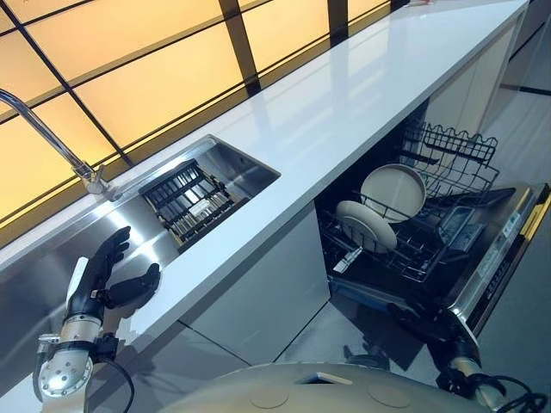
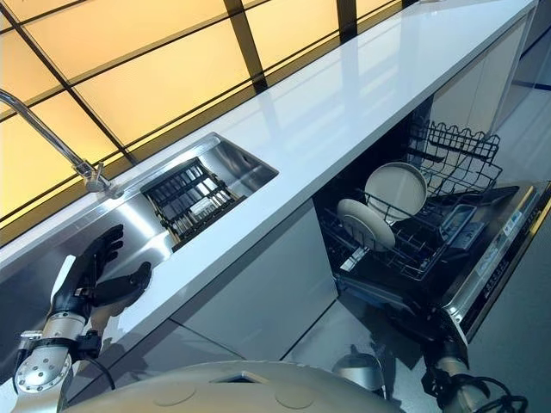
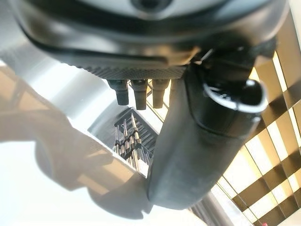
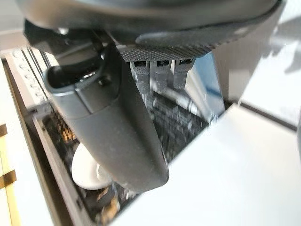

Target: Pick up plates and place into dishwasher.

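Observation:
Two pale round plates (image 1: 393, 191) (image 1: 366, 225) stand on edge in the lower rack (image 1: 413, 249) of the open dishwasher. One plate (image 4: 87, 169) also shows in the right wrist view, below my right hand (image 4: 117, 127), which hangs open above the rack and holds nothing. My left hand (image 1: 108, 271) is open at the near end of the steel sink (image 1: 250, 168), fingers straight and thumb spread, over the counter's front edge, with nothing in it. A black dish rack (image 1: 189, 202) lies in the sink beyond it, also seen as the dish rack (image 3: 131, 141) past the fingers.
A long white counter (image 1: 344, 95) runs back to the right. The faucet (image 1: 52, 142) arches over the sink's far side. The dishwasher door (image 1: 499, 258) lies folded down at the right, and more of the lower rack shows behind the plates.

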Controlling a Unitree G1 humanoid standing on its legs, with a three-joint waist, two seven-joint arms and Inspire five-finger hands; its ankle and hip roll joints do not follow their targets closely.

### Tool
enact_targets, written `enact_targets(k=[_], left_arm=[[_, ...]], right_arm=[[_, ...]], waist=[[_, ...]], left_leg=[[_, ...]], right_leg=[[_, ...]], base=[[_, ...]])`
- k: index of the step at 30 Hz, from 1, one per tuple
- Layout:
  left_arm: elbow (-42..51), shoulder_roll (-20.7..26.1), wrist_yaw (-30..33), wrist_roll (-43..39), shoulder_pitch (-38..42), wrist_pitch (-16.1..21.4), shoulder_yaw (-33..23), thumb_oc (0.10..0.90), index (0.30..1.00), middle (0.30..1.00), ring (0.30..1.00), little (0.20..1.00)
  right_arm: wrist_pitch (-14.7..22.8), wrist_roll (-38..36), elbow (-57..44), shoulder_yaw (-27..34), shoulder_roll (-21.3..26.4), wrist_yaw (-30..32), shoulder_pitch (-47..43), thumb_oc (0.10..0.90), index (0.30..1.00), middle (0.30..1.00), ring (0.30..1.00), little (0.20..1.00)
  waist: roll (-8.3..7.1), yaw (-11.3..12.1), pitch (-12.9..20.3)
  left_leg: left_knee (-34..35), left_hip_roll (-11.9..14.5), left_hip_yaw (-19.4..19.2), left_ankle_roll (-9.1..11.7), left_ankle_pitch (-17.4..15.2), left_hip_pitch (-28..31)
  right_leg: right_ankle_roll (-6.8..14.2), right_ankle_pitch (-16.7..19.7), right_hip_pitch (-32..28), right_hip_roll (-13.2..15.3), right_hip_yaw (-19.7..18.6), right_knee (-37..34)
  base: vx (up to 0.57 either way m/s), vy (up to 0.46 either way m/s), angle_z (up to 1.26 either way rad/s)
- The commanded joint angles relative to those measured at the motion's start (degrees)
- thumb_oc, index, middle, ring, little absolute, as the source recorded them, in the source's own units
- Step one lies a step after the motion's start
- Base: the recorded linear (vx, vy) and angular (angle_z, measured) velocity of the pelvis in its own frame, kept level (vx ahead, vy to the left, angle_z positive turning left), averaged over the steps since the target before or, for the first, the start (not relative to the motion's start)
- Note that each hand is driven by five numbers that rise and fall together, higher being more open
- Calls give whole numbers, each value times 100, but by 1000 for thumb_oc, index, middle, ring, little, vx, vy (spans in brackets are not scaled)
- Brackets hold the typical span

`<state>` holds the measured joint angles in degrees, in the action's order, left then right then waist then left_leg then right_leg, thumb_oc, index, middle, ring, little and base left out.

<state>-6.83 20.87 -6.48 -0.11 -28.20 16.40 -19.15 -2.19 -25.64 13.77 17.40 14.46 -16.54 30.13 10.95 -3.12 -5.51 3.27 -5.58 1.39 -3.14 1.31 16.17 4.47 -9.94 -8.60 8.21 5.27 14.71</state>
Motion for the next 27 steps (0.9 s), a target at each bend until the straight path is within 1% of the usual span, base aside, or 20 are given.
enact_targets(k=[1, 2, 5, 6, 7, 9, 11, 14, 15, 17, 20, 21, 22, 23, 25, 26, 27], left_arm=[[184, 660, 399, -379, 570, 180, -79, 800, 900, 900, 900, 900], [160, 674, 435, -387, 618, 131, -27, 800, 900, 900, 900, 900], [106, 709, 467, -447, 771, -22, 54, 800, 900, 900, 900, 900], [94, 716, 466, -451, 800, -41, 67, 800, 900, 900, 900, 900], [27, 738, 430, -494, 866, -70, 87, 800, 900, 900, 900, 900], [-123, 747, 402, -540, 931, 8, 145, 800, 900, 900, 900, 900], [-127, 731, 381, -557, 944, -9, 186, 800, 900, 900, 900, 900], [-140, 680, 356, -550, 1012, -60, 318, 800, 900, 900, 900, 900], [-125, 651, 355, -545, 1060, -105, 396, 800, 900, 900, 900, 900], [-78, 631, 379, -541, 1127, -200, 493, 800, 900, 900, 900, 900], [-144, 583, 305, -482, 1246, -242, 606, 800, 900, 900, 900, 900], [-178, 577, 285, -482, 1276, -261, 626, 800, 900, 900, 900, 900], [-219, 567, 262, -470, 1287, -243, 632, 800, 900, 900, 900, 900], [-258, 554, 231, -454, 1292, -207, 632, 800, 900, 900, 900, 900], [-299, 510, 181, -447, 1265, -90, 599, 800, 900, 900, 900, 900], [-293, 484, 168, -429, 1219, -16, 561, 800, 900, 900, 900, 900], [-240, 471, 135, -448, 1173, 34, 489, 800, 900, 900, 900, 900]], right_arm=[[902, -302, -356, 24, 247, 32, -774, 800, 900, 900, 900, 900], [1098, -222, -348, -5, 322, 174, -900, 800, 900, 900, 900, 900], [1140, -195, -397, -101, 453, 453, -1265, 800, 900, 900, 900, 900], [1133, -190, -393, -121, 471, 494, -1339, 800, 900, 900, 900, 900], [1241, -91, -328, -180, 466, 458, -1532, 800, 900, 900, 900, 900], [1467, 17, -212, -270, 452, 459, -1701, 800, 900, 900, 900, 900], [1563, 85, -205, -317, 465, 474, -1775, 800, 900, 900, 900, 900], [1465, 42, -264, -404, 512, 362, -1970, 800, 900, 900, 900, 900], [1363, -11, -343, -457, 572, 213, -2068, 800, 900, 900, 900, 900], [1385, 108, -434, -549, 605, 293, -2181, 800, 900, 900, 900, 900], [1163, 238, -411, -685, 611, 398, -2458, 800, 900, 900, 900, 900], [1022, 340, -361, -722, 607, 362, -2509, 800, 900, 900, 900, 900], [790, 415, -320, -764, 584, 329, -2516, 800, 900, 900, 900, 900], [448, 572, -247, -807, 563, 222, -2514, 800, 900, 900, 900, 900], [-97, 896, -143, -899, 494, 20, -2436, 800, 900, 900, 900, 900], [-328, 1070, -117, -924, 460, -160, -2336, 800, 900, 900, 900, 900], [-417, 1187, -82, -938, 447, -378, -2239, 800, 900, 900, 900, 900]], waist=[[-11, 193, 22], [18, 213, 19], [58, 270, 15], [62, 281, 14], [70, 321, 19], [64, 368, 23], [68, 398, 29], [73, 456, 54], [67, 485, 51], [63, 519, 49], [34, 589, 75], [28, 606, 92], [19, 616, 108], [11, 621, 117], [-21, 624, 123], [-50, 617, 120], [-82, 618, 117]], left_leg=[[-471, -256, -54, 55, -127, -544], [-488, -260, -60, 56, -134, -561], [-508, -269, -43, 36, -159, -605], [-513, -269, -43, 31, -167, -609], [-522, -276, -43, 21, -192, -613], [-522, -288, -13, 23, -212, -594], [-534, -299, 11, 20, -217, -583], [-579, -322, 18, 17, -229, -580], [-620, -339, 38, 12, -230, -593], [-665, -360, 49, -1, -240, -612], [-680, -373, 71, -25, -261, -611], [-685, -375, 62, -26, -261, -615], [-686, -382, 58, -23, -265, -616], [-684, -381, 52, -19, -269, -614], [-668, -378, 44, -23, -280, -626], [-658, -370, 37, -24, -279, -625], [-630, -363, 38, -43, -281, -624]], right_leg=[[-47, 684, 384, -177, 376, -441], [-42, 680, 403, -159, 379, -428], [-38, 646, 453, -131, 377, -394], [-40, 639, 462, -127, 380, -384], [-40, 626, 475, -115, 392, -368], [-40, 623, 466, -96, 415, -358], [-40, 616, 459, -72, 432, -334], [-37, 611, 459, -28, 478, -283], [-40, 606, 466, -1, 502, -246], [-34, 594, 487, 32, 523, -189], [-31, 563, 517, 52, 553, -104], [-27, 561, 531, 64, 570, -76], [-23, 562, 546, 67, 575, -62], [-21, 563, 555, 65, 575, -54], [-25, 565, 583, 63, 574, -62], [-18, 581, 593, 61, 578, -71], [-23, 579, 591, 52, 582, -94]], base=[[42, 117, 6], [36, 100, 5], [10, 79, 3], [11, 93, 0], [23, 79, 0], [35, 88, 2], [41, 84, 5], [49, 118, 8], [50, 140, 17], [45, 110, 18], [35, 83, 13], [23, 81, 2], [8, 76, 2], [-27, 66, 3], [-65, 39, 9], [-78, 7, 15], [-65, -5, 14]])
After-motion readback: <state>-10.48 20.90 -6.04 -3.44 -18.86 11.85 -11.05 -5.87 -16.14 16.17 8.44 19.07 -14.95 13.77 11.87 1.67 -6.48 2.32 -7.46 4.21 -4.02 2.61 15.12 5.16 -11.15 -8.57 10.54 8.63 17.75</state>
